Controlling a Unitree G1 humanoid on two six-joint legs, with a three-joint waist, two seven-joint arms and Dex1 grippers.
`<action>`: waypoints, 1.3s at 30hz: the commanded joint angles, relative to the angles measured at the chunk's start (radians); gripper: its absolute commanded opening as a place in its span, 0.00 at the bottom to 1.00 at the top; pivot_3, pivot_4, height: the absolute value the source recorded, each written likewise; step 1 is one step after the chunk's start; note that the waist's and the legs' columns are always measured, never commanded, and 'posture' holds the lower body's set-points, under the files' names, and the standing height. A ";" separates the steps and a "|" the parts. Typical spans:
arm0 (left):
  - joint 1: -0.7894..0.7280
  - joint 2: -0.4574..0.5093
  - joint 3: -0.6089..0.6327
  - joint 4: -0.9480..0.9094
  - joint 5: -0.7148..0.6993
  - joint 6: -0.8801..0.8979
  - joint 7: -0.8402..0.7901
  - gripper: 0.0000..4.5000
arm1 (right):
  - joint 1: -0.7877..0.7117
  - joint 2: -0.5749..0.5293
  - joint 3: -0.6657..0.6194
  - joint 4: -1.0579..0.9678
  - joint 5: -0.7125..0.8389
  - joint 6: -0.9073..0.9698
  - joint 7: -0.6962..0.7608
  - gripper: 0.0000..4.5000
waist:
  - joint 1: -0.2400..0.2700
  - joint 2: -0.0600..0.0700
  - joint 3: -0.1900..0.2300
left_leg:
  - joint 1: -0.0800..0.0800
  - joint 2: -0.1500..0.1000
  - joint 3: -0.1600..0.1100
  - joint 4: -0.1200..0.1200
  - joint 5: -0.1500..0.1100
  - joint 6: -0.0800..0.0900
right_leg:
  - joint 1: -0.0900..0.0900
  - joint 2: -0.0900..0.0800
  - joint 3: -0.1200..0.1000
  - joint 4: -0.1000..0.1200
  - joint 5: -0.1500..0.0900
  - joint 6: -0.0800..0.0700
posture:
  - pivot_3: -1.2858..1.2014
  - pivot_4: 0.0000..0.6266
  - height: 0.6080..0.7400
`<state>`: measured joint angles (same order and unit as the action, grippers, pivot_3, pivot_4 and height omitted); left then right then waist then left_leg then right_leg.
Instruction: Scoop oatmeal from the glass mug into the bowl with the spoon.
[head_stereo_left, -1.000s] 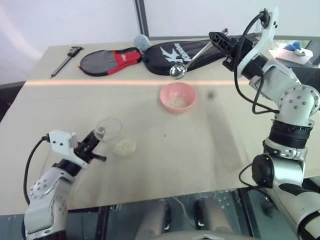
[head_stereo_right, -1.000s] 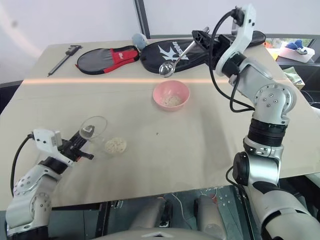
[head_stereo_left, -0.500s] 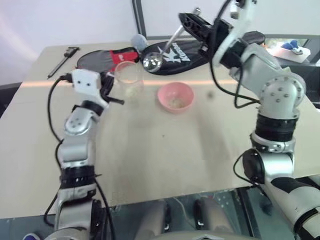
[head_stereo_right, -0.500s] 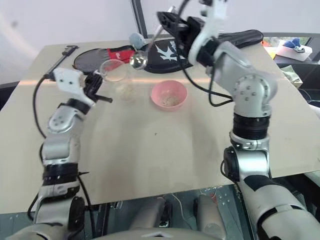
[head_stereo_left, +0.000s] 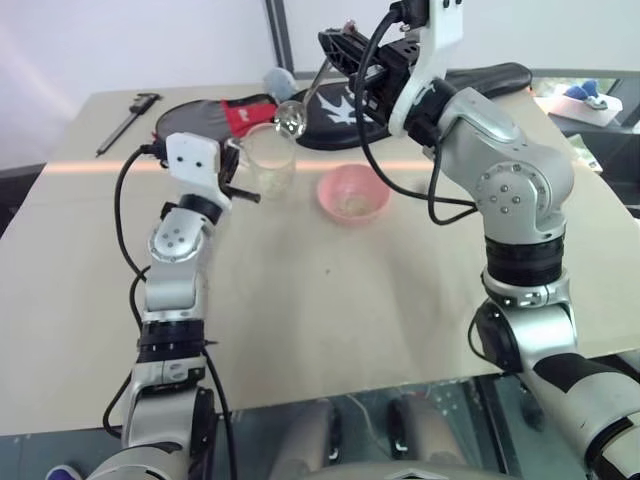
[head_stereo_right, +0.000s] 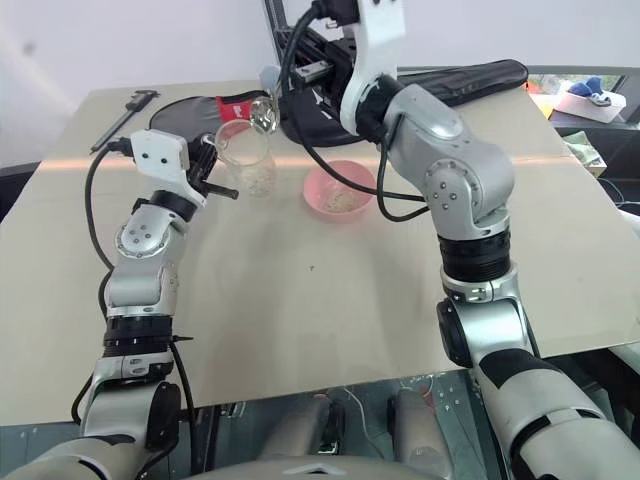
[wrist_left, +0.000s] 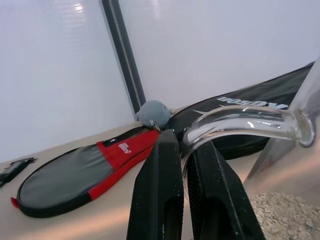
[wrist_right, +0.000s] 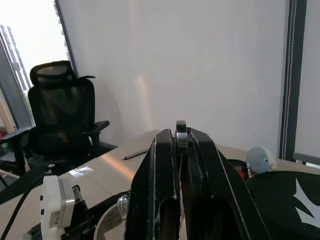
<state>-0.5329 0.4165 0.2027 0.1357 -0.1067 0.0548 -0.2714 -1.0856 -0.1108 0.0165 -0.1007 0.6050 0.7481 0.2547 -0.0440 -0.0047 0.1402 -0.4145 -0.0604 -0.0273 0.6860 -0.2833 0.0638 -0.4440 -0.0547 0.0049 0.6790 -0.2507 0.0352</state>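
Note:
My left gripper (head_stereo_left: 236, 178) is shut on the side handle of the glass mug (head_stereo_left: 268, 160) and holds it upright above the table, left of the pink bowl (head_stereo_left: 353, 193). Pale oatmeal (head_stereo_right: 257, 181) lies in the mug's bottom, and a little shows inside the bowl. My right gripper (head_stereo_left: 347, 56) is shut on the handle end of the silver spoon (head_stereo_left: 291, 120). The spoon slopes down so that its small bowl hangs just above the mug's rim. In the left wrist view my fingers (wrist_left: 160, 185) clamp the glass handle (wrist_left: 240, 121). The right wrist view shows the spoon's handle (wrist_right: 180, 134) pinched between the fingers.
Behind the mug lie a red and grey racket cover (head_stereo_left: 205, 118), a black racket cover (head_stereo_left: 450, 85) and a grey ball (head_stereo_left: 277, 82). A grey caliper tool (head_stereo_left: 130, 115) rests at the far left. A white tray (head_stereo_left: 580, 100) sits beyond the table's right edge.
My left gripper has lifted the mug from the table's near left up to beside the bowl. My right gripper has swung the spoon left, bringing its bowl over the mug.

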 joint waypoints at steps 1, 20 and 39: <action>-0.015 0.019 0.016 -0.022 0.003 -0.009 0.012 0.00 | -0.053 0.025 -0.039 -0.036 0.027 -0.030 0.010 0.00 | 0.000 0.000 0.000 | 0.000 0.000 0.000 0.000 0.000 0.000 | 0.000 0.000 0.000 0.000 0.000 0.000 | 0.52 0.24 1.00; -0.089 0.003 -0.019 0.001 0.026 -0.007 0.053 0.00 | 0.032 0.045 0.019 0.058 -0.076 -0.084 0.071 0.00 | 0.000 0.000 0.000 | 0.000 0.000 0.000 0.001 0.000 0.000 | 0.000 0.000 0.000 0.000 0.000 0.000 | 0.52 0.24 1.00; -0.102 -0.044 -0.071 -0.003 0.096 -0.108 0.086 0.00 | 0.048 0.179 0.051 0.231 -0.164 -0.102 0.119 0.00 | 0.000 0.000 0.000 | 0.000 0.000 -0.001 0.001 0.000 0.000 | 0.000 0.000 -0.001 0.000 0.000 0.000 | 0.52 0.24 1.00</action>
<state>-0.6057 0.3737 0.1249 0.1791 -0.0099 -0.0098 -0.1985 -1.0232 0.0435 0.0970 0.1482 0.3819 0.6177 0.3647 -0.0443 -0.0049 0.1401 -0.4146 -0.0609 -0.0279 0.6870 -0.2831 0.0634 -0.4440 -0.0547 0.0037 0.6795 -0.2507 0.0352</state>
